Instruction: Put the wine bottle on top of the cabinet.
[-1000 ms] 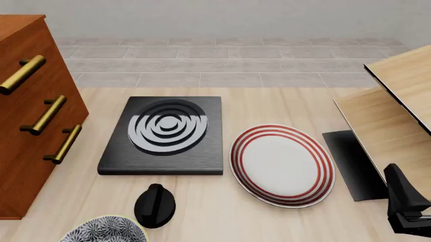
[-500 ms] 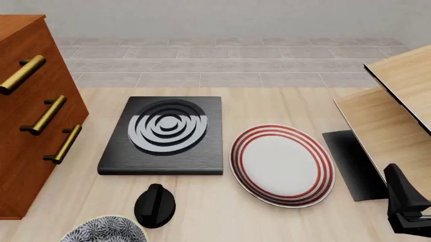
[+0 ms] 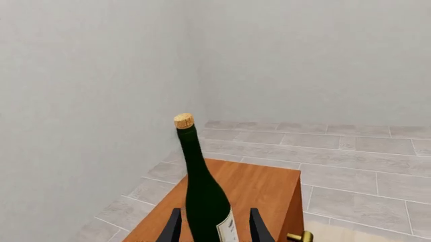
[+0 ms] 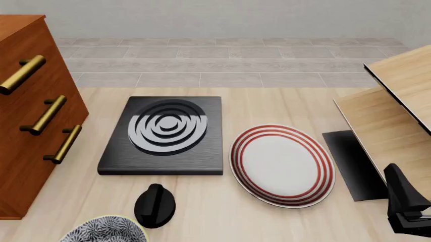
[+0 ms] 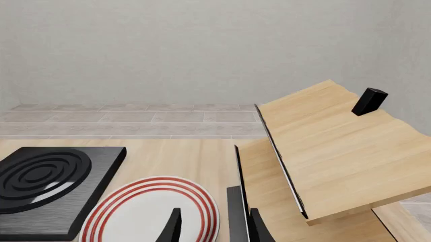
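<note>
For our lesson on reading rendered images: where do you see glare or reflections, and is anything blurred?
Front view: a bright reflection bands the ringed disc on the black hob; the plate looks matte. Left wrist view: the wine bottle between the left gripper fingers is sharp, with only faint sheen. Right wrist view: softer sheen on the hob's rings; nothing blurred.

A black slab with concentric silver rings point(image 4: 161, 135) is seen lying flat on the light-wood table point(image 4: 269, 101). Just to its right, a white plate with red rim bands point(image 4: 282, 164) is laid. Nearer, a small black knob-shaped object point(image 4: 155, 205) is placed beside a blue-patterned bowl point(image 4: 104, 230). At the right, a pale wooden shelf unit point(image 4: 397, 116) is stood on a black base point(image 4: 350, 164).
</note>
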